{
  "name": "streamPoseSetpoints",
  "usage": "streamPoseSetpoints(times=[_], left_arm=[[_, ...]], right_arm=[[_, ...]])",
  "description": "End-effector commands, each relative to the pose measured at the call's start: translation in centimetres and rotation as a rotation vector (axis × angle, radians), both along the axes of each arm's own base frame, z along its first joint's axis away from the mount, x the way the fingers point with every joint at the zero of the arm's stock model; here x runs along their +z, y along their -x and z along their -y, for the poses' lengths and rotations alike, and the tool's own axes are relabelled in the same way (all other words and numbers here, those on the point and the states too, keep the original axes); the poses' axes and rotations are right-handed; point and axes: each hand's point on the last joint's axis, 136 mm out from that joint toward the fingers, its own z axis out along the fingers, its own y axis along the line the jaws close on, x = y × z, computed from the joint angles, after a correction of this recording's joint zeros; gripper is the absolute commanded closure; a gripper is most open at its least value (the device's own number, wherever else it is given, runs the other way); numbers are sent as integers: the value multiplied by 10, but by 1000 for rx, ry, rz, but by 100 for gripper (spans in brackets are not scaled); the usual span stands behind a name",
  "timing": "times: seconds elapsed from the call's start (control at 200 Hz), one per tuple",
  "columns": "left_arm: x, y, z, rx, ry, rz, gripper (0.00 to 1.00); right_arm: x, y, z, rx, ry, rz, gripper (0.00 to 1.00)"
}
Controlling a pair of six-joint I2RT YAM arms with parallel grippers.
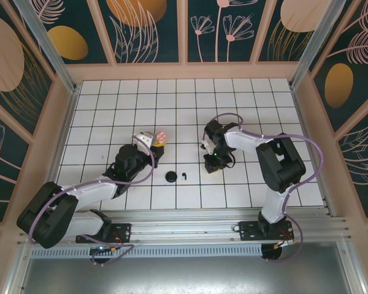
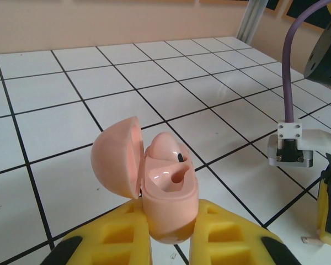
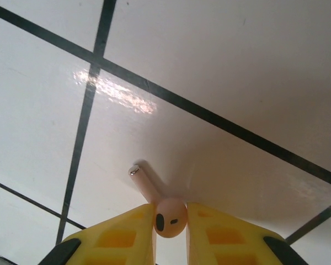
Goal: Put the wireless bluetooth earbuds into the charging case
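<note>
The pale pink charging case (image 2: 168, 190) stands upright with its lid swung open to the left, and my left gripper (image 2: 174, 234) is shut on its lower body. A pink earbud (image 2: 168, 148) sits in the case's far slot; the near slot is bare. In the top view the case (image 1: 161, 136) is left of centre at my left gripper (image 1: 153, 143). My right gripper (image 3: 171, 223) is opening around the head of a pale pink earbud (image 3: 171, 217), just over the tiles, with the stem slanting up-left. From above, my right gripper (image 1: 211, 162) is right of centre.
A round black disc (image 1: 170, 177) and a small black earbud (image 1: 184, 177) lie on the white tiled floor between the two arms. Wooden walls ring the floor. Part of the right arm with its purple cable (image 2: 289, 83) shows at the right of the left wrist view.
</note>
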Motion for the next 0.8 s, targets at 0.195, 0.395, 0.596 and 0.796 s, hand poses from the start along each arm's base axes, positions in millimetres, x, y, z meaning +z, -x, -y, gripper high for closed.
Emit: streamPoseSetpoints(times=[0.195,0.395,0.596,0.796], left_arm=[[15,-4,4,-18,-7,41,91],[16,-5,6,-23,0,41,91],[18,-7,10,-35,6,46,91],[19,-8,15,-56,9,45,92]], right_arm=[[33,-19,5,-87,-23,47,66],[76,-22,3,-391,-109,47,66],[80,4,-8,-711,-264,-51,67],[58,17,0,-783,-237,-72,68]])
